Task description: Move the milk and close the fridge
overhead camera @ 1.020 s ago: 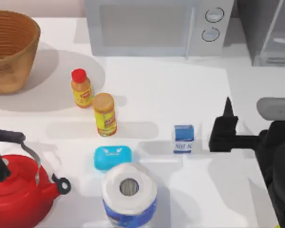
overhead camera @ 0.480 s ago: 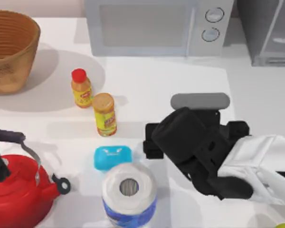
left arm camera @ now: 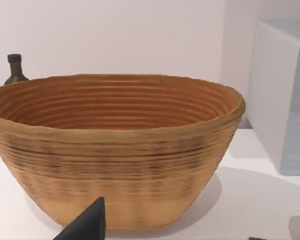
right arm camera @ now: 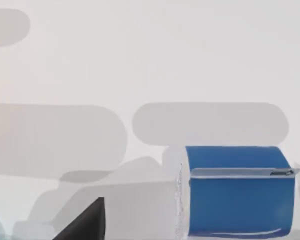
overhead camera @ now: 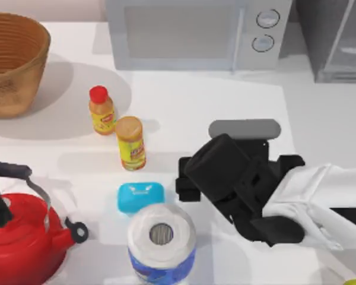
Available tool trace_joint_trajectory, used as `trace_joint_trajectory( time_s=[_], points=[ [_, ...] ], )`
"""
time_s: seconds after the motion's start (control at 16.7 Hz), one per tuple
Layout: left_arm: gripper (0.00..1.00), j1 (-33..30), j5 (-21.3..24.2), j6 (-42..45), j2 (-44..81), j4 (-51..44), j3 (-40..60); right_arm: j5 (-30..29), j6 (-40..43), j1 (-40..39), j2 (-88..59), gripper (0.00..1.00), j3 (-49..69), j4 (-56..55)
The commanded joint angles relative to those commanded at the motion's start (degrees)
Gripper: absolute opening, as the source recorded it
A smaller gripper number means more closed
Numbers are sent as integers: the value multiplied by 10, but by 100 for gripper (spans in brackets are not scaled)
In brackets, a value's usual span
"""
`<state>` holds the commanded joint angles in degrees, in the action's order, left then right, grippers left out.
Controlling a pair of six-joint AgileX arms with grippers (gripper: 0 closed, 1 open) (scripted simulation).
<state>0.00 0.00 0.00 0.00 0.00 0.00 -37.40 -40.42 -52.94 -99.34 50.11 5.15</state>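
Top cam: overhead, looking down on white table (overhead camera: 225, 101); takes in microwave (overhead camera: 196, 32) at far edge, fridge (overhead camera: 335, 38) cut by top-right corner. L wrist cam: low, near table level, facing level across it, close to wicker basket (left arm camera: 115, 150); same basket (overhead camera: 12, 59) sits top-left in overhead, microwave side also shared. R wrist cam: close, angled down at tabletop, blue top of milk (right arm camera: 237, 192) very near lens.

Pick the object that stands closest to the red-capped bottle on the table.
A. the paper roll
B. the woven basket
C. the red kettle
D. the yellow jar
D: in the top view the yellow jar stands right beside the red-capped bottle, nearer than anything else.
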Motion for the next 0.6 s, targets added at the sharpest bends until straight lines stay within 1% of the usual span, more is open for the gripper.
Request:
trace_joint_trajectory(
  time_s=[0.3,0.54,0.6],
  points=[
    [100,0,0,0,0,0,0,20,34,35,-62,100,13,-69],
    [100,0,0,0,0,0,0,21,35,37,-65,100,14,-72],
    [100,0,0,0,0,0,0,21,35,37,-65,92,14,-72]
  ],
)
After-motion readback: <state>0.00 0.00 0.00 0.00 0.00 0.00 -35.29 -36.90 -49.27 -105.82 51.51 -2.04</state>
